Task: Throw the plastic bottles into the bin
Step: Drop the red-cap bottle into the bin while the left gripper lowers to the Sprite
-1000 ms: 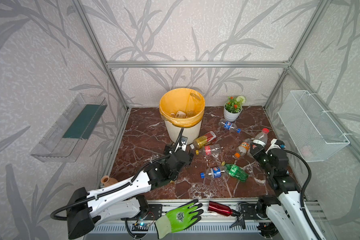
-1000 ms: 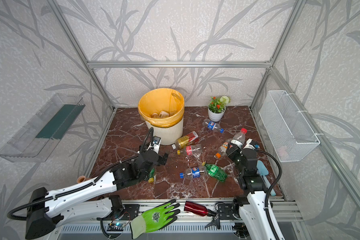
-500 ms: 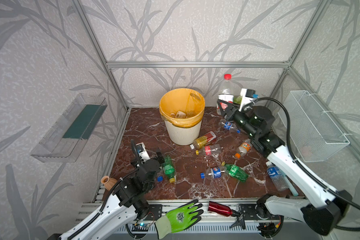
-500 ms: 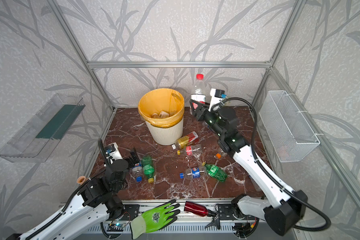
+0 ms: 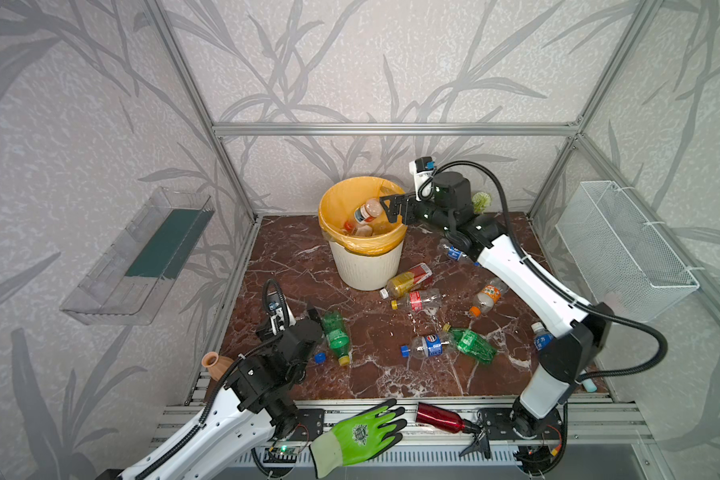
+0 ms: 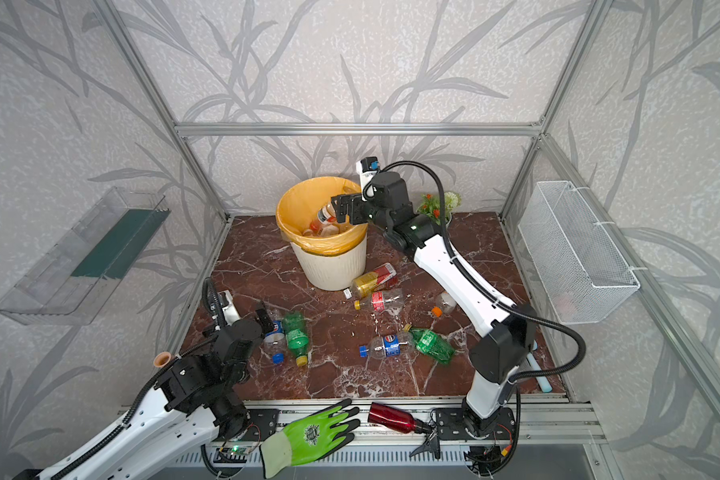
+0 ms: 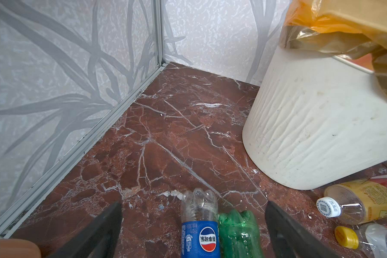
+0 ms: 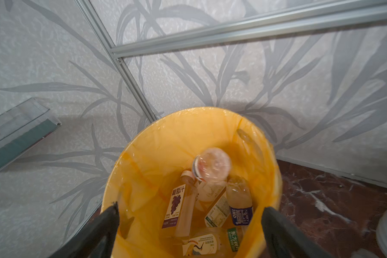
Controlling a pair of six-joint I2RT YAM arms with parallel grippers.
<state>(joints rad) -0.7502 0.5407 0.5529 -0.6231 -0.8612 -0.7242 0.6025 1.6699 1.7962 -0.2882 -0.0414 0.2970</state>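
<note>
Lying across the front rail, farthest out from the bin (image 5: 366,266), a green glove (image 5: 360,434) and a red metal bottle (image 5: 437,417) are seen. Nearer the bin, off its left front side, the left gripper (image 7: 192,206) is held low over the marble floor (image 7: 177,134) with its jaws spread wide and nothing gripped. In the left wrist view a Pepsi bottle (image 7: 199,236) and a green bottle (image 7: 237,232) are seen between them, lying touching side by side. The Pepsi globe and Chinese characters can be made out on the blue label.

Out in front of the bin, a second Pepsi bottle (image 5: 427,345) with a blue cap is laid beside another green bottle (image 5: 472,345). Close to the bin's base, a yellow-and-red labelled bottle (image 5: 408,280) with a white cap and a red-labelled bottle (image 5: 418,300) with a yellow cap are found; their print cannot be read. To the bin's right front an orange-capped bottle (image 5: 485,297) is seen.

Over the bin's rim the right gripper (image 8: 190,210) is held, jaws parted and empty. Inside the yellow liner (image 8: 165,145) a blurred clear bottle (image 8: 211,164) is caught above the others, free of the jaws. Below it, "葡萄汁" and "100%" are read on a grape-juice bottle (image 8: 179,205), and "东方树叶" on a green-labelled bottle (image 8: 234,239).
</note>
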